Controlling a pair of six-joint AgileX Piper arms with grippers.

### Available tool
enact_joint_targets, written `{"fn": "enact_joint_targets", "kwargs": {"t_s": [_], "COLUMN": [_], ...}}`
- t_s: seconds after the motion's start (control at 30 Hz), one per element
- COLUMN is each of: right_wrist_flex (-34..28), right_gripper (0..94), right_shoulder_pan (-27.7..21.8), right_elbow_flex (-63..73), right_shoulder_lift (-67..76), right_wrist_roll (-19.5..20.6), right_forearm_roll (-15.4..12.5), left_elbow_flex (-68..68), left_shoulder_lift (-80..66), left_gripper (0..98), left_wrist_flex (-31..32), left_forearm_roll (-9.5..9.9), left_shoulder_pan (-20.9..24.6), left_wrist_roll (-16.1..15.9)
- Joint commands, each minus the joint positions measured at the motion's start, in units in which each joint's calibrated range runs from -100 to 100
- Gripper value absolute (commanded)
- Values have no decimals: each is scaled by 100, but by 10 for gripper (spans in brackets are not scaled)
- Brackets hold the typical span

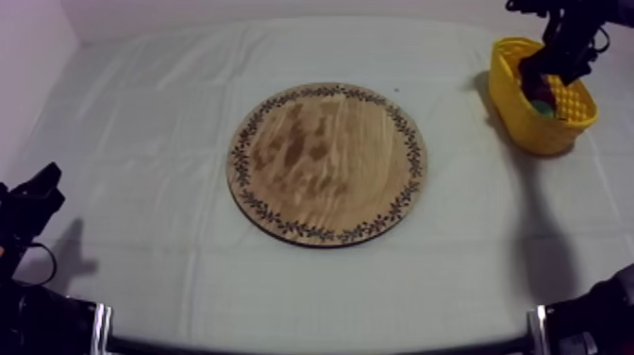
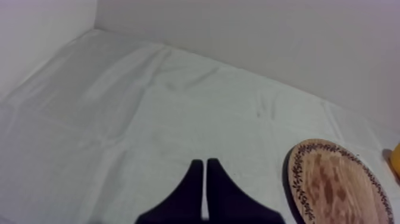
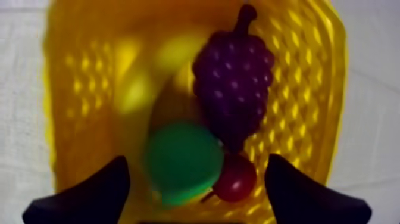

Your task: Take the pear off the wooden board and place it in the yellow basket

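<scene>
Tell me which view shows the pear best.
The right wrist view: the green pear lies whole in the yellow basket, beside the grapes. The top view gives a green sliver inside the basket. The left wrist view faces the wooden board.

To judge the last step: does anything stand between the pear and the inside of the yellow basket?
Nothing visible does. The pear is already inside the yellow basket, beside the bunch of grapes and the small red fruit, under the open right gripper.

Soft, even light; the yellow basket casts a faint shadow.
</scene>
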State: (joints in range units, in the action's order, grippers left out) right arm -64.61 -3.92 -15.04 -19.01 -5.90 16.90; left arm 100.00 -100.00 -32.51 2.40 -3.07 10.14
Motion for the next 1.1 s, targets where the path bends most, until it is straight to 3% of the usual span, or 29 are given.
{"fn": "enact_joint_targets", "kwargs": {"t_s": [0.0, 0.27, 0.47, 0.7, 0.87, 1.07], "right_wrist_flex": [7, 744, 1917, 3372, 4014, 4422], "right_gripper": [658, 609, 576, 504, 451, 395], "right_shoulder_pan": [27, 220, 324, 324, 377, 448], "right_elbow_flex": [67, -336, -1628, -3491, -4724, -6064], "right_shoulder_lift": [97, 1233, 2658, 4481, 5810, 7333], "right_wrist_roll": [-9, 131, 447, 572, 342, -325], "right_forearm_roll": [-9, 48, 203, 149, -113, -869], "left_elbow_flex": [0, 0, 0, 0, 0, 0], "left_shoulder_lift": [0, 0, 0, 0, 0, 0], "left_gripper": [1, 1, 1, 1, 1, 1], "left_wrist_flex": [1, 1, 1, 1, 1, 1], "left_forearm_roll": [2, 2, 2, 2, 2, 2], "left_shoulder_pan": [-1, -1, -1, -1, -1, -1], "left_wrist_roll": [-1, -1, -1, -1, -1, -1]}}
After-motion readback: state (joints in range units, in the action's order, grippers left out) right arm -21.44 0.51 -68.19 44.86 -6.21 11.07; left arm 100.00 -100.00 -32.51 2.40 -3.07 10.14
